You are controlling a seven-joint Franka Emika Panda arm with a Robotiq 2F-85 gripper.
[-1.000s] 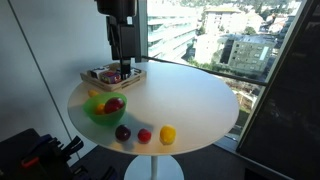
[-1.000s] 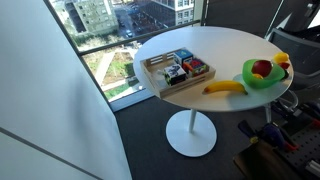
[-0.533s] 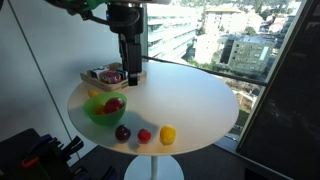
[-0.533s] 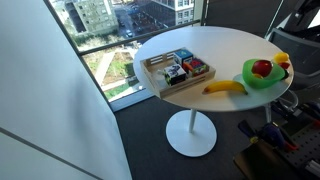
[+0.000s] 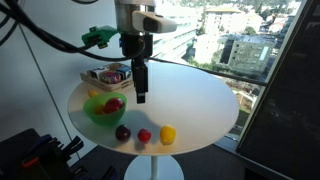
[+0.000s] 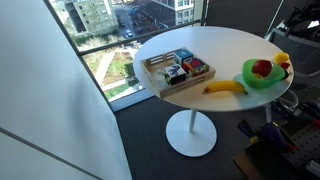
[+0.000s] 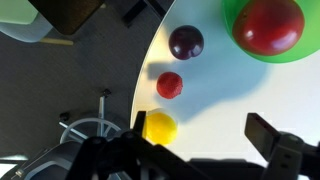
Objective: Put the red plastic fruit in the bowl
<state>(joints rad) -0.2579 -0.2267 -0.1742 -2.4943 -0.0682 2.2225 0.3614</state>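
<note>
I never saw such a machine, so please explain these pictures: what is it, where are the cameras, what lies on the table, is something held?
It is a single robot arm with a two-finger tool at its end. Two pictures come from cameras standing outside the robot, at different places around the round white table; the third comes from a camera on the wrist, looking down past the tool. On the table are a green bowl with a large red fruit in it, a banana, a tray of small packets, and, in a row, a maroon fruit, the small red plastic fruit and a yellow fruit. The tool hangs above the table, open, and holds nothing.
</note>
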